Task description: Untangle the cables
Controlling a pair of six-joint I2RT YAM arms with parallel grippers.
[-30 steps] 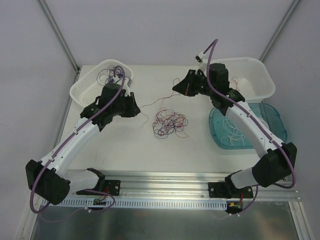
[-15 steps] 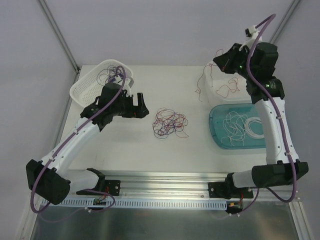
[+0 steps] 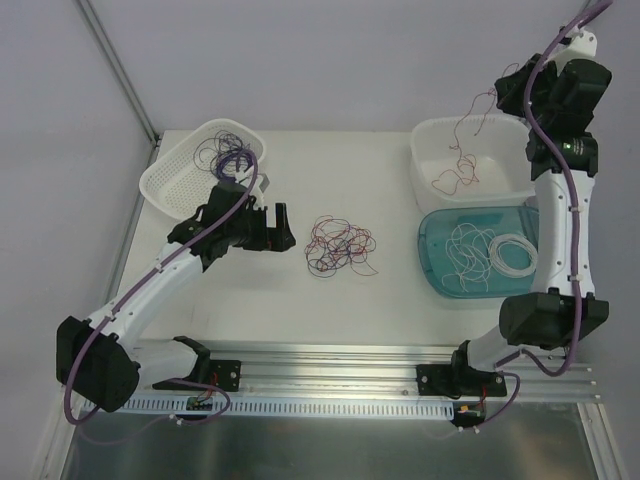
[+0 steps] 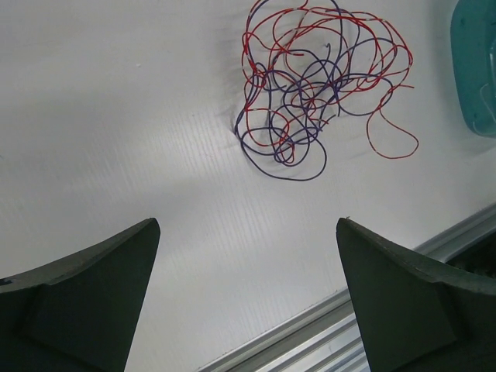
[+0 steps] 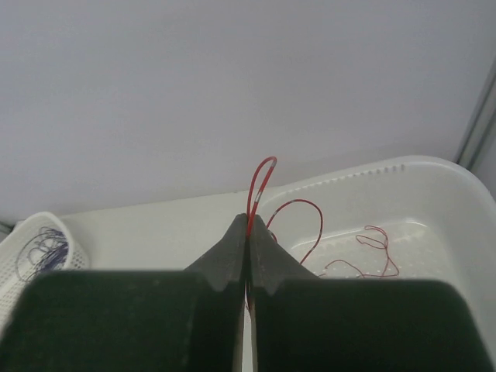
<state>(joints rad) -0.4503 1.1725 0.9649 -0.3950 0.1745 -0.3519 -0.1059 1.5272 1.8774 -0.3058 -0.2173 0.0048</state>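
Pinching a red wire [image 5: 254, 186] in the right pincer [image 5: 248, 222], its tail hidden behind fingers, left pincer [image 4: 246, 226] spread apart near tangle [image 4: 310, 85].

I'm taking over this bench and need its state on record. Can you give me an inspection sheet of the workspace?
Surface: smooth white table.
Job's things: red-and-purple tangle mid-table; purple wires in mesh basket; white wires in teal tray; red wire hanging into white tub.
Clutter: nothing seen.
Grippers: left gripper open near the tangle; right gripper shut on the red wire, raised.
Cables: lilac cords along both arms.
Surroundings: grey walls, metal rail at near edge.
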